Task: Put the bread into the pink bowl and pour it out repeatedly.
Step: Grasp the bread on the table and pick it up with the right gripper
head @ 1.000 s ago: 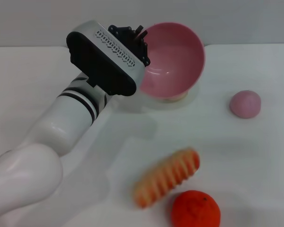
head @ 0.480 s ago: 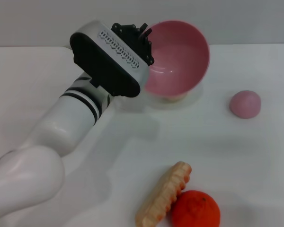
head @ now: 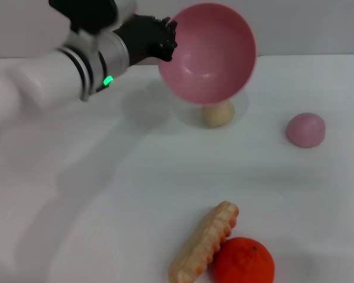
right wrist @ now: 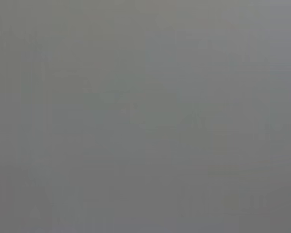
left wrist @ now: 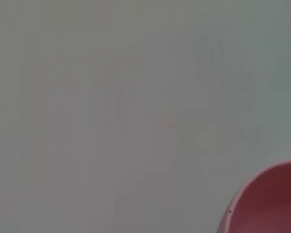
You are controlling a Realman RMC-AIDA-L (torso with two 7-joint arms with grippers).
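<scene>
My left jaws (head: 167,40) grip the far-left rim of the pink bowl (head: 207,54), held aloft above the far middle of the white counter (head: 106,194) and tipped so its empty inside faces the near side. The left wrist view catches only an edge of the bowl against a blank background. The bread (head: 203,243) lies on the counter at the near edge, right of centre, its right side touching the orange fruit (head: 243,260). My right arm is nowhere in the head view, and its own camera shows only grey, so I cannot tell how its jaws stand.

With the bowl emptied, the step in hand looks like setting it back down upright. To do that well, I judge I should level the rim before lowering and come down clear of the small beige ball (head: 218,114) sitting just below the bowl, so the base lands flat and not on the ball.

By count: one pink bowl, one bread, one orange fruit, one beige ball, and one small pink ball (head: 305,130) at the right, well apart from the rest.
</scene>
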